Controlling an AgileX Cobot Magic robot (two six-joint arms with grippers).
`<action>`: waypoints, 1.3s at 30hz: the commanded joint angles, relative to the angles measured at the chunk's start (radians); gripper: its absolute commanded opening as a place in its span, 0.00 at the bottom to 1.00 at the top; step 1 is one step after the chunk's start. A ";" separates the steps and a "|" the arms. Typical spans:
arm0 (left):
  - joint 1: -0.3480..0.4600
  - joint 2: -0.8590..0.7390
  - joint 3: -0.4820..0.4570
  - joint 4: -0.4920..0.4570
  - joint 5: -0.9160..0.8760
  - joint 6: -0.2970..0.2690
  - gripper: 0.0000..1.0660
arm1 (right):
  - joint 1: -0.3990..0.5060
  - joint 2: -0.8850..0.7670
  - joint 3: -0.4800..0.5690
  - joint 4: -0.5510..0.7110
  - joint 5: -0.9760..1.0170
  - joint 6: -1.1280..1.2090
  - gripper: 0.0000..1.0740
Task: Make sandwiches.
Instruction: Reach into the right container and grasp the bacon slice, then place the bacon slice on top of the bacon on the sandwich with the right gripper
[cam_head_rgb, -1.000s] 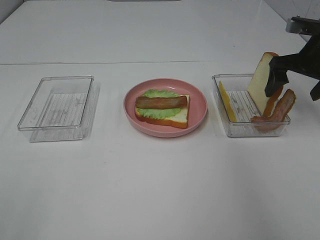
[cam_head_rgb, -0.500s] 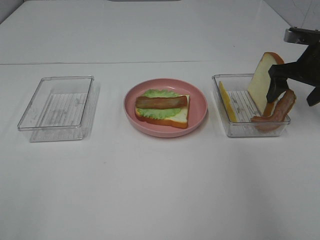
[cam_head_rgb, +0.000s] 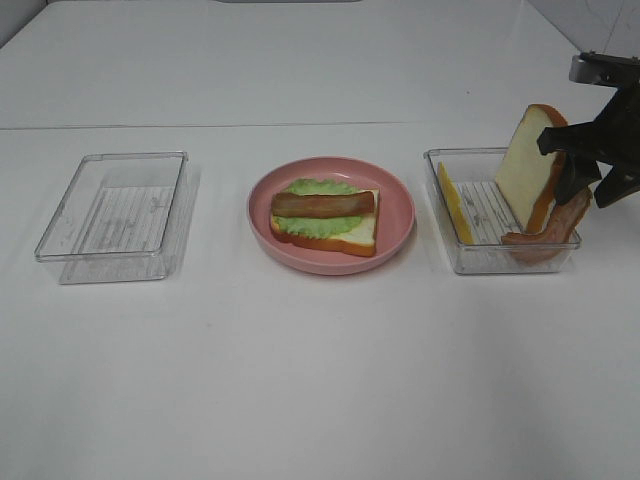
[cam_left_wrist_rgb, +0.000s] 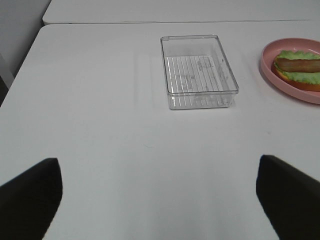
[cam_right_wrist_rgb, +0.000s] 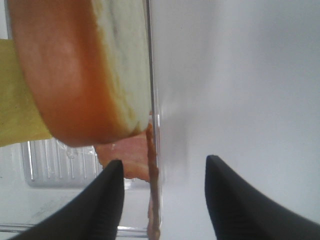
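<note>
On the pink plate (cam_head_rgb: 400, 215) lies the open sandwich: a bread slice (cam_head_rgb: 355, 234), green lettuce (cam_head_rgb: 318, 187) and a bacon strip (cam_head_rgb: 322, 204). An upright bread slice (cam_head_rgb: 525, 165), a yellow cheese square (cam_head_rgb: 453, 203) and a second bacon strip (cam_head_rgb: 555, 228) stand in the right clear tray (cam_head_rgb: 455, 250). My right gripper (cam_head_rgb: 590, 175) hangs at that tray's right end, over the bacon. In the right wrist view its jaws (cam_right_wrist_rgb: 165, 195) are apart, with the bacon's (cam_right_wrist_rgb: 152, 170) edge between them, beside the bread (cam_right_wrist_rgb: 85, 65) and cheese (cam_right_wrist_rgb: 17, 95). My left gripper (cam_left_wrist_rgb: 160, 200) is open over bare table.
An empty clear tray (cam_head_rgb: 110, 215) sits at the left, and the left wrist view shows this tray (cam_left_wrist_rgb: 198, 70) too, with the plate's edge (cam_left_wrist_rgb: 267, 65) to the right of it. A seam in the white table runs across behind the trays.
My right gripper has shifted right, from in front of the upright bread slice to its right side above the bacon, and its jaws have narrowed. Nothing else moved.
</note>
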 joint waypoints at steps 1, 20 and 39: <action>-0.005 -0.020 0.006 -0.001 0.000 -0.005 0.92 | -0.002 0.003 -0.005 0.002 -0.002 -0.016 0.45; -0.005 -0.020 0.006 -0.001 0.000 -0.005 0.92 | -0.002 0.003 -0.005 0.006 0.028 0.015 0.00; -0.005 -0.020 0.006 -0.001 0.000 -0.005 0.92 | 0.000 -0.332 -0.005 0.045 0.146 0.116 0.00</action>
